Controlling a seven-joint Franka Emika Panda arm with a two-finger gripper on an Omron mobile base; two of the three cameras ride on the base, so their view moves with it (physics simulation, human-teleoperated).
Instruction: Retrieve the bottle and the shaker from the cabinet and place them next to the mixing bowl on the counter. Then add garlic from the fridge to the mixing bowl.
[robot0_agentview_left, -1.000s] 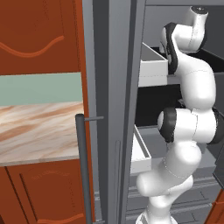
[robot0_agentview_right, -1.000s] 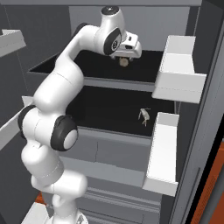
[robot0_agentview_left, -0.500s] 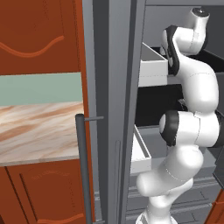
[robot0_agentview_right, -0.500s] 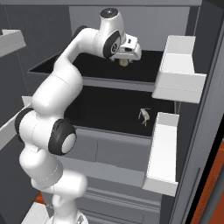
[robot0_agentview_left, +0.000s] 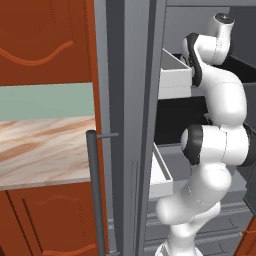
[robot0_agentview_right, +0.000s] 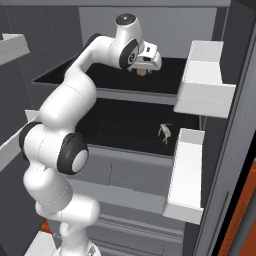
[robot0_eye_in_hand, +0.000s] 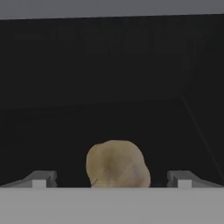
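Tall grey open fridge (robot0_agentview_right: 220, 165) w/ dark interior takes up most of right base view; black upper shelf (robot0_agentview_right: 90, 75) and black lower shelf (robot0_agentview_right: 130, 125) inside, white door bins (robot0_agentview_right: 205, 80) stacked along its right side. In left base view the fridge's grey door edge (robot0_agentview_left: 130, 125) stands upright mid-frame w/ a dark vertical bar handle (robot0_agentview_left: 95, 195) in front. Left of that: red-brown wooden cabinets (robot0_agentview_left: 45, 40) above and below, pale green backsplash, marbled beige countertop (robot0_agentview_left: 40, 155).

White robot arm w/ dark joints (robot0_agentview_right: 65, 115) rises from low in frame and bends over into the upper shelf. Two-finger gripper (robot0_agentview_right: 142, 71) points down at shelf level, fingers spread wide apart, nothing clamped betw. them. In hand view the two fingertips (robot0_eye_in_hand: 41, 179) sit far to either side, w/ the pale tan garlic bulb (robot0_eye_in_hand: 117, 164) centred in the gap, apart from both tips, resting on the black shelf floor.

In right base view the garlic shows just under the gripper, partly hidden by it. Small pale sprig-like item (robot0_agentview_right: 165, 131) lies on lower shelf, near the right bin; too small to ID.
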